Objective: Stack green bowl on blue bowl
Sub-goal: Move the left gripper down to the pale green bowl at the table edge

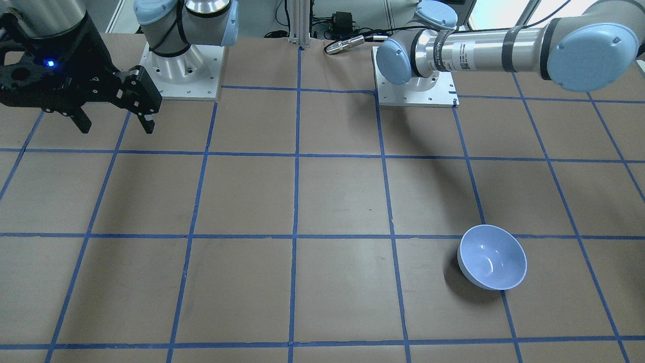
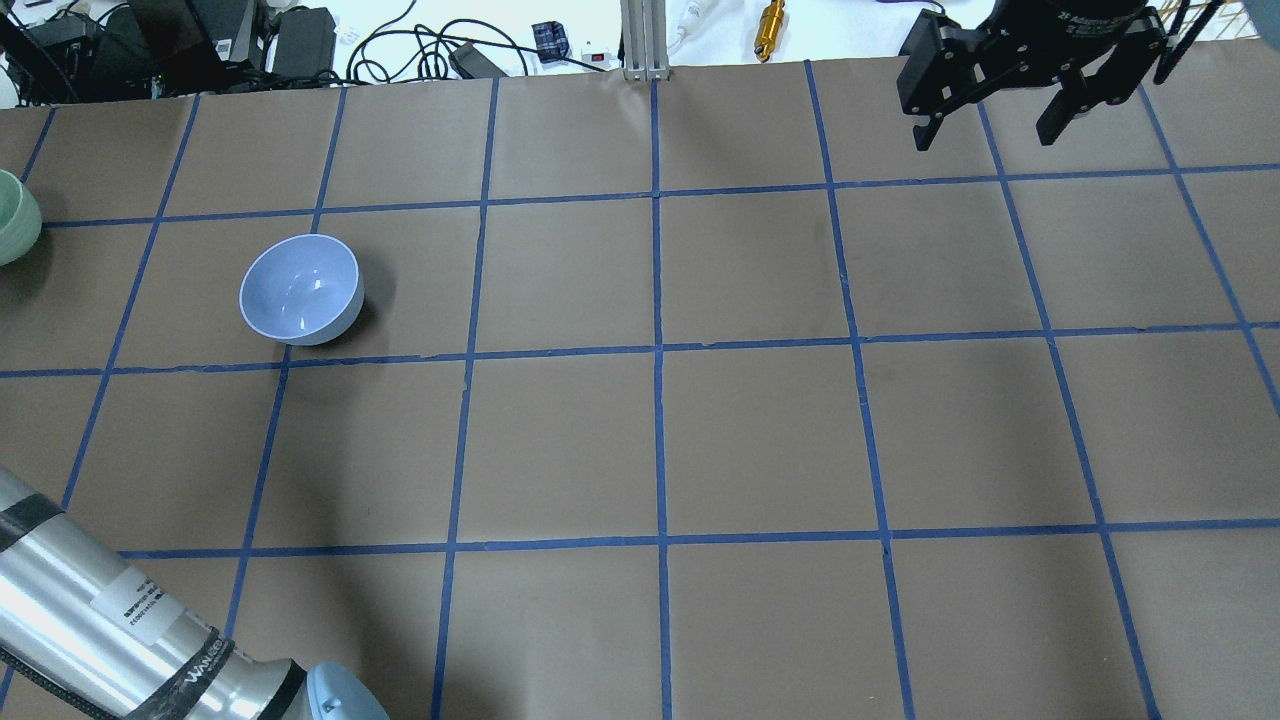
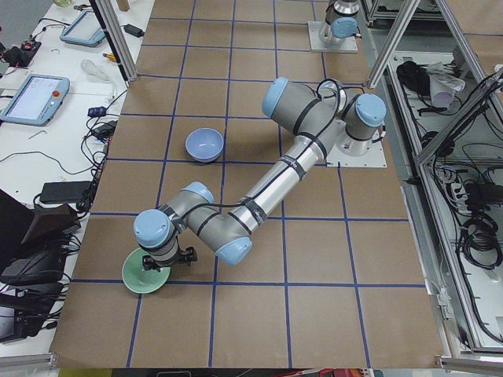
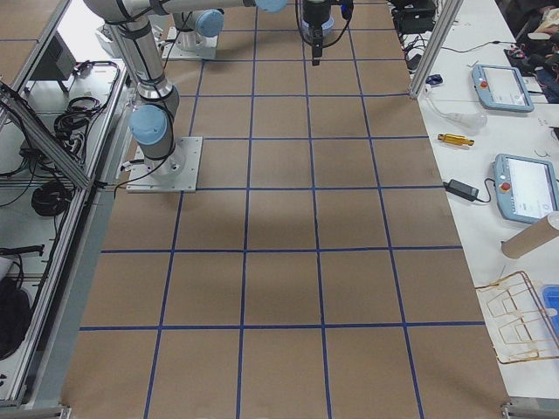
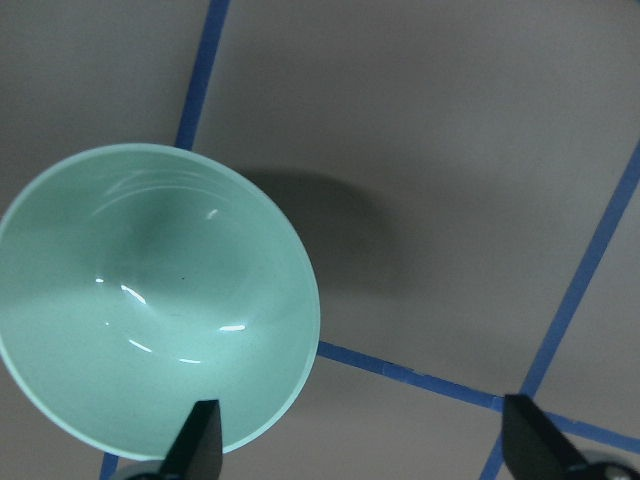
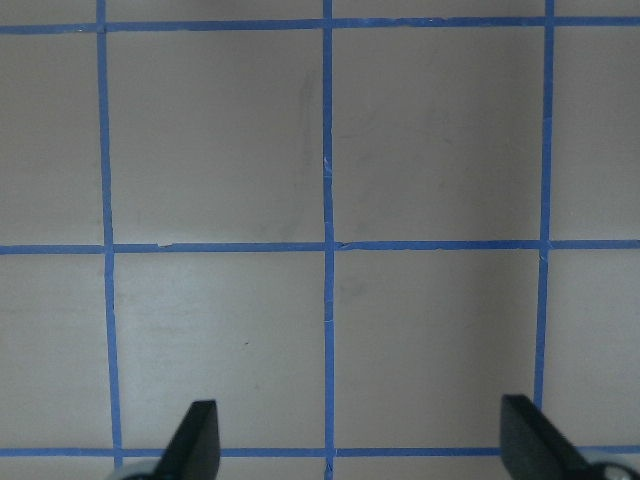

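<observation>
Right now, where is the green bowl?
At the overhead view's far left edge, the green bowl sits below the open left gripper, apart from the blue bowl.

We see a green bowl, pale mint with a lighter rim, and a blue bowl, glossy periwinkle. Our table is brown, gridded with blue tape. Our arms are silver with pale blue caps.
</observation>
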You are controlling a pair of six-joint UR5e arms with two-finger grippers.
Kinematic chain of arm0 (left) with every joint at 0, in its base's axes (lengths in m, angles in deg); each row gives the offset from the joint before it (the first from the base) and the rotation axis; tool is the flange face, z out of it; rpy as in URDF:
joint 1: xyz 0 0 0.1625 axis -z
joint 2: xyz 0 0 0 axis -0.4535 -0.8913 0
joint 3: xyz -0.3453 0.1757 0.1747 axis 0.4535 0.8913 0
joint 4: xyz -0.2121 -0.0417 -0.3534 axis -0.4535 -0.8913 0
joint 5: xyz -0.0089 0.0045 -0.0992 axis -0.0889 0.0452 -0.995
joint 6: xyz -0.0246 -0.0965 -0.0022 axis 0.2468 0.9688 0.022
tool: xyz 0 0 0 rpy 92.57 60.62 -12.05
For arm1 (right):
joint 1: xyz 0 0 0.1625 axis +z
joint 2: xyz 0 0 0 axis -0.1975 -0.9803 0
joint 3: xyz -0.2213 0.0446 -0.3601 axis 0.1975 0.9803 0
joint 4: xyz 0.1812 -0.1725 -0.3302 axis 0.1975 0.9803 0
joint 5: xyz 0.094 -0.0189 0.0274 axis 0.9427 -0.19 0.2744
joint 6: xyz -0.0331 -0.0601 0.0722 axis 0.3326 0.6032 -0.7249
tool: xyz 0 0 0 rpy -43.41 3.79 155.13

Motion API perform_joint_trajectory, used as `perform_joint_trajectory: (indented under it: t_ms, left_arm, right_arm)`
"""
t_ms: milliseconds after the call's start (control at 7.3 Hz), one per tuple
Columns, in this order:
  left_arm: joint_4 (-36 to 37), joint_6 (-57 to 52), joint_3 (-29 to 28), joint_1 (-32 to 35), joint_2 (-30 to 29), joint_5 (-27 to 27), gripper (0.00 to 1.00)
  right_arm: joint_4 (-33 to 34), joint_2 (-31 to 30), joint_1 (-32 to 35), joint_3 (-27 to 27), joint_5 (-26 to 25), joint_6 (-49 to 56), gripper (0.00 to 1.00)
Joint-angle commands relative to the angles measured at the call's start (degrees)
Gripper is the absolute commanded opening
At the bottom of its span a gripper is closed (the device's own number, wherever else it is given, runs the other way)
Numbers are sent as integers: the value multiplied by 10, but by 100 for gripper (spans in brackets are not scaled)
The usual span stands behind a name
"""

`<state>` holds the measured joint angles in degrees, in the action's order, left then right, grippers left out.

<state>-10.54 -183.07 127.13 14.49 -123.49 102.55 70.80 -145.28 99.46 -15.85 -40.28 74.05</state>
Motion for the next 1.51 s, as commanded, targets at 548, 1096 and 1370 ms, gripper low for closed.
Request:
perform_joint_trajectory:
  t_ms: [548,1096,1370]
  left_arm:
    - [34,-63,-12,-2,-51,-32,89]
    - [34,-62,-12,-2,-55,-33,20]
    - [35,-62,-12,-2,-54,-33,0]
  right_arm:
    - [0,0,0,0,0,0,100]
    - [0,0,0,0,0,0,100]
    - [0,0,0,0,0,0,100]
